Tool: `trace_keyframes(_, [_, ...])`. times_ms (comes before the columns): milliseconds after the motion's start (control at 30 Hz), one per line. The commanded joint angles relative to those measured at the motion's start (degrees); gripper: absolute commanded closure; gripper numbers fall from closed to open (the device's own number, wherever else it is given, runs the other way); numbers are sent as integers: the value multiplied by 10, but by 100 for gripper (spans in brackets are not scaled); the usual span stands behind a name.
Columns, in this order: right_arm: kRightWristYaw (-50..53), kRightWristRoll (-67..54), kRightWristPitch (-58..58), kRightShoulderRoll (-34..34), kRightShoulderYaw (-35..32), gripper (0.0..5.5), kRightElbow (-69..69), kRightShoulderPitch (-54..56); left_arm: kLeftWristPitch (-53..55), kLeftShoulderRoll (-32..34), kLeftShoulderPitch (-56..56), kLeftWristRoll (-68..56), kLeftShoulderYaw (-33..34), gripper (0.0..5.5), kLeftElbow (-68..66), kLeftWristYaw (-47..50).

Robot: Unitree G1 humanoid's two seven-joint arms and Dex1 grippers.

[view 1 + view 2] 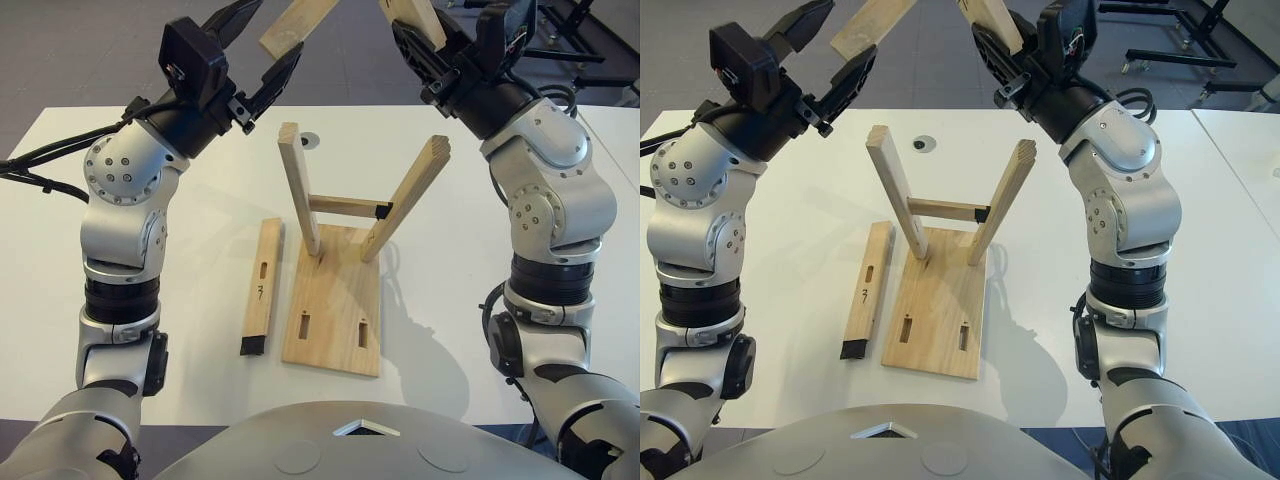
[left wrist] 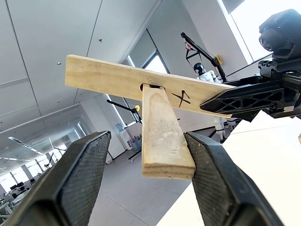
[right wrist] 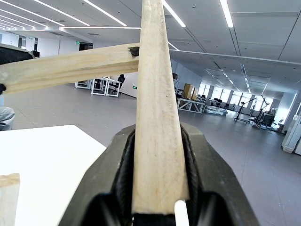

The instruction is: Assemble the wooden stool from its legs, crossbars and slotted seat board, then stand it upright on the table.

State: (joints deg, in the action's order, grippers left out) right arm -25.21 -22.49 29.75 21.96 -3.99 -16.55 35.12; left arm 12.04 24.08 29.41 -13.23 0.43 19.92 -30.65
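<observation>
At the middle of the table the board is laid flat, slots up. Two legs are stood in its far end: the left leg and the right leg. Both are tilted outward so that their tops are spread apart, and they are joined partway up by a crossbar. Two open slots are seen at the board's near end. A loose leg is laid flat on the table just beside the board's left edge, roughly parallel to it with a narrow gap between, and a dark cap is seen at its near end.

Above the far part of the table two more parts are held in the air. The held leg is clamped by the right gripper — the jaws are closed tight against its two faces. A second crossbar is plugged into a slot in this leg, beside a pencilled cross, and is pointed toward the left gripper. That gripper is partly open, with the crossbar's free end set between its fingers. One pad is seen at or very near the wood and the other well clear of it — nothing is gripped.

A round grommet is set in the table behind the standing legs. Black frames are stood on the floor beyond the table, to the right.
</observation>
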Motion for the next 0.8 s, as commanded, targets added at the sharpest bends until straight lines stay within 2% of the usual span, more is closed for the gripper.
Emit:
trace_keyframes(33, [-6,1,-5,8,-3,438,-7,-6,-2,4,-4,0,4,265,-9,-1])
trace_keyframes(800, [-24,7,-18,33,-4,438,6,-5,-5,4,-4,0,4,265,-14,-7])
